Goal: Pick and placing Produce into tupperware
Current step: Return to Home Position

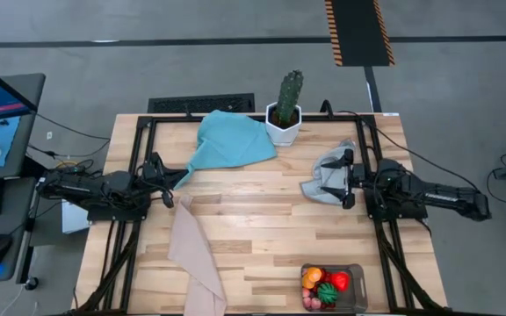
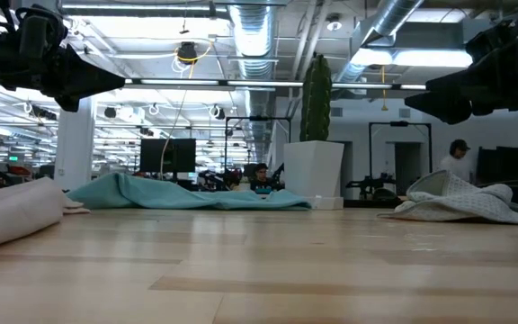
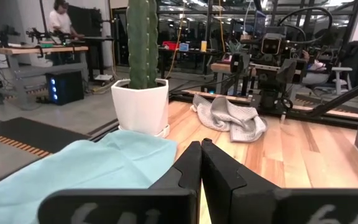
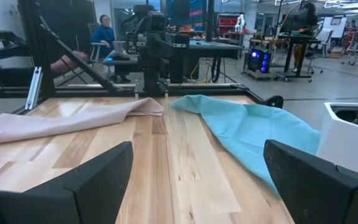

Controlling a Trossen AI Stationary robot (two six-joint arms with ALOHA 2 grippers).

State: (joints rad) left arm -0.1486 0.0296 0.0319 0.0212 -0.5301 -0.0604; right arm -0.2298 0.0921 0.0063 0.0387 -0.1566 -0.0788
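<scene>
The tupperware (image 1: 355,274), a clear greyish tub, stands at the table's near right. The produce (image 1: 325,287), red, orange and green pieces, lies inside it. My left gripper (image 1: 172,187) (image 3: 201,163) is shut and empty, raised at the table's left, pointing toward the right. My right gripper (image 1: 348,180) (image 4: 194,180) is wide open and empty, raised at the table's right above the edge of a grey cloth (image 1: 323,180), pointing toward the left. Both arms hang well above the tabletop in the low view.
A cactus in a white pot (image 1: 285,114) stands at the far middle. A teal cloth (image 1: 231,140) lies beside it at the far left. A beige cloth (image 1: 196,259) lies at the near left. Bare wood (image 1: 271,219) shows mid-table.
</scene>
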